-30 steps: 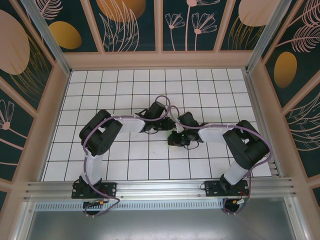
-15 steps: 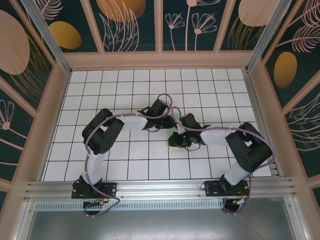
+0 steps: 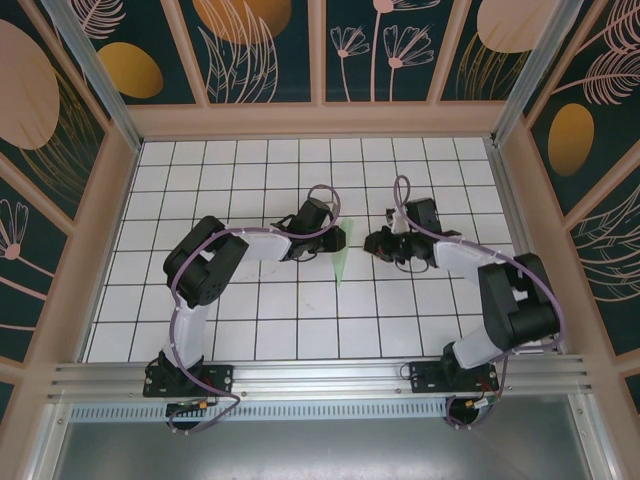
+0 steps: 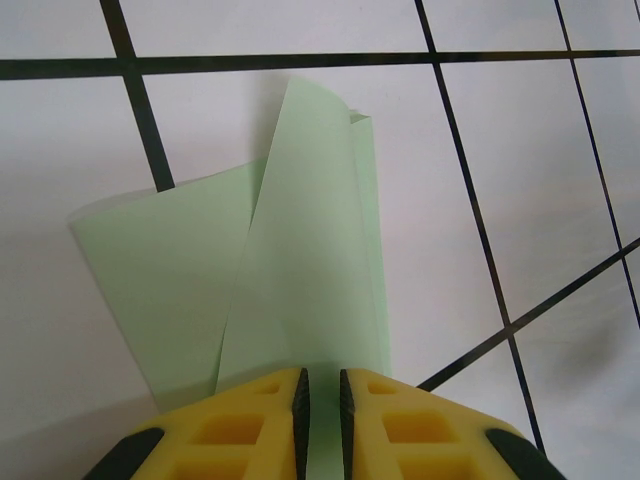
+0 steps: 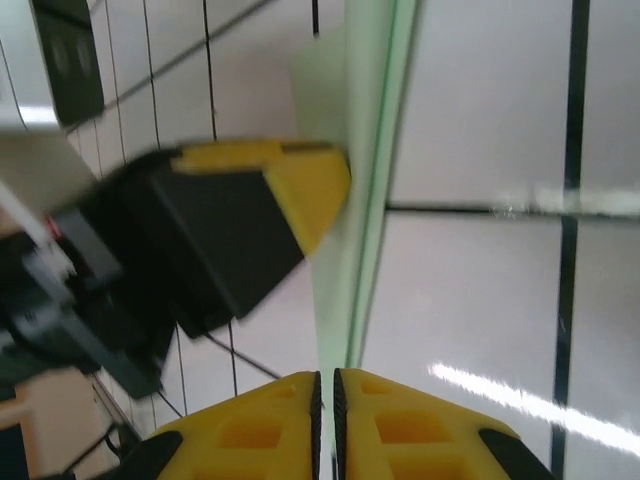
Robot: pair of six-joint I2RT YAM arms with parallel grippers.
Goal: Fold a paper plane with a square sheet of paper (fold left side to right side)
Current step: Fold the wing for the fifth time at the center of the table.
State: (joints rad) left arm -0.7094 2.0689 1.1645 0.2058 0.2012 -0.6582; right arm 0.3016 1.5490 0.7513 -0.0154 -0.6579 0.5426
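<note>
Pale mint-green folded paper plane (image 4: pixel 300 250), mid white gridded counter (image 3: pixel 250 160): left claw (image 4: pixel 320 375) is pinching it from 10 o'clock; right claw (image 5: pixel 326 378) is moving, part open, at 2 o'clock.

I have the top camera high behind the arm bases (image 3: pixel 190 378), looking down on the whole table (image 3: pixel 200 300). The left wrist camera looks past the left gripper (image 4: pixel 320 378), very near the paper (image 4: pixel 300 250). The right wrist camera, low and near, faces that paper edge-on with the left gripper beside it; all three views share the paper
</note>
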